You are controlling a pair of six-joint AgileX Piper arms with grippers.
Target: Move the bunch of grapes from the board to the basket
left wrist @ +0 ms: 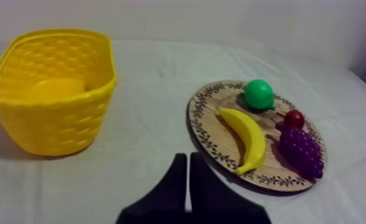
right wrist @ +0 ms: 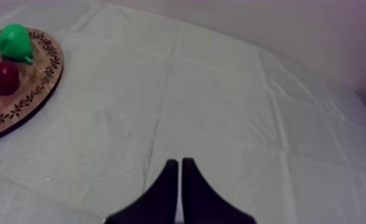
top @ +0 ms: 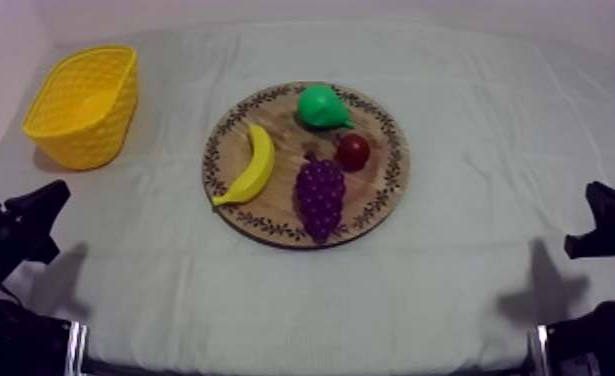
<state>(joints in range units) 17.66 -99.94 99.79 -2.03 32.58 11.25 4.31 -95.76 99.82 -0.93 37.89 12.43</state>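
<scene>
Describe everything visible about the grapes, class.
The grapes are a dark purple bunch of small rounded beads, plastic-looking, tapering to a point. The bunch lies flat on the board, beside the banana and close to the small red fruit, its narrow end toward the rim.

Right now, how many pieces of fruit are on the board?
4 on the board: banana at its left, pear at the far edge, small red fruit right of centre, grapes at the near edge. None looks hidden.

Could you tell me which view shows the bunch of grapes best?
The top view: the bunch of grapes lies whole, unobstructed, on the wooden board. The left wrist view shows it obliquely, though closer.
</scene>
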